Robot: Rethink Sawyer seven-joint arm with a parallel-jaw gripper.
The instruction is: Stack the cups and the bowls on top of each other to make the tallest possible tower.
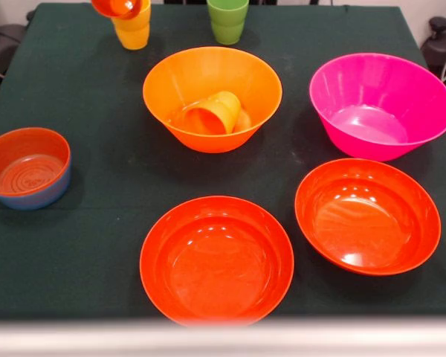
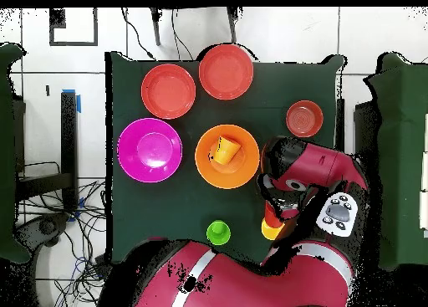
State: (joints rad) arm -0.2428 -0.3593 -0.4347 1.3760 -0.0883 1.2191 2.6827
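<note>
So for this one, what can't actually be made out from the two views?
- Gripper: front view shows none of it; overhead, the arm covers part of it, but it is shut.
- Yellow cup: a red-orange cup on top is cut off by the front view's top edge; overhead, the arm hides most of the stack.
- Small bowl: red-orange inside, blue outside; one bowl or two nested is unclear.

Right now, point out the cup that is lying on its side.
The yellow cup inside the large orange bowl; the green cup and other yellow cup stand upright.
</note>
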